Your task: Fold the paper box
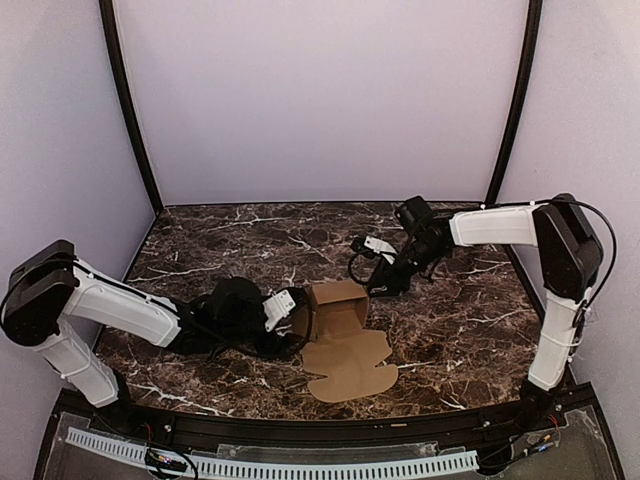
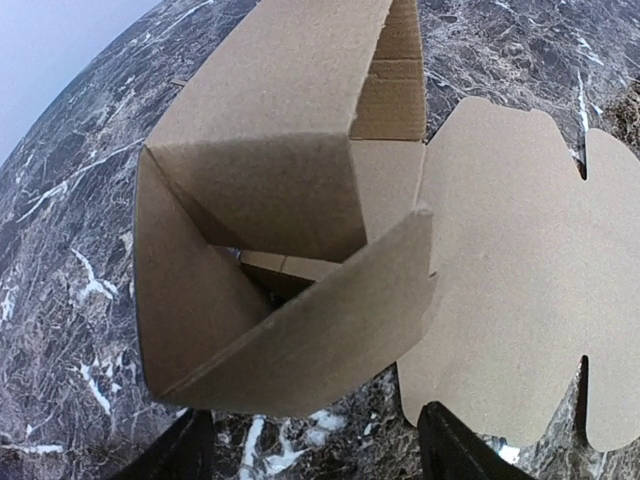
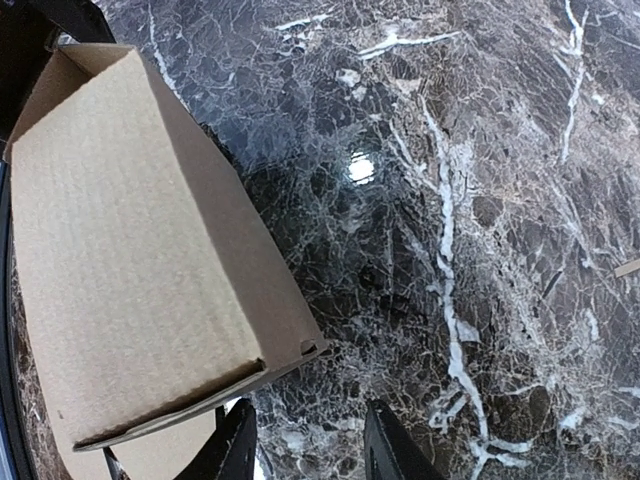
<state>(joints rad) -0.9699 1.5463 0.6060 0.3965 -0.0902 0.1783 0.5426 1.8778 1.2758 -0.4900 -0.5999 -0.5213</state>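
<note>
Left jaws are spread wide with nothing clamped between them; they are set low over the tabletop (image 1: 460,330), just at the open left end of the paper box (image 1: 338,300). Right jaws are parted partway and nothing is held in them either: only bare marble is seen between them in the right wrist view.

The paper box is found near the middle of the tabletop, somewhat toward the near edge. Its body is raised into a square sleeve lying on its side, and this is judged to be the part of the folding that is done. The end facing the left jaws is not closed. In the left wrist view a slanted flap (image 2: 330,335) is seen leaning across the opening, and the inside can be looked into. A large tabbed flap (image 1: 350,368) with rounded tabs is spread flat on the tabletop, reaching from the body toward the near edge. Whether the opposite end is shut cannot be told.

What is left, by this reading, is the closing of the end flaps and the raising and tucking of the tabbed flap. The right arm (image 1: 500,228) is held close beside the box, at its right end.
</note>
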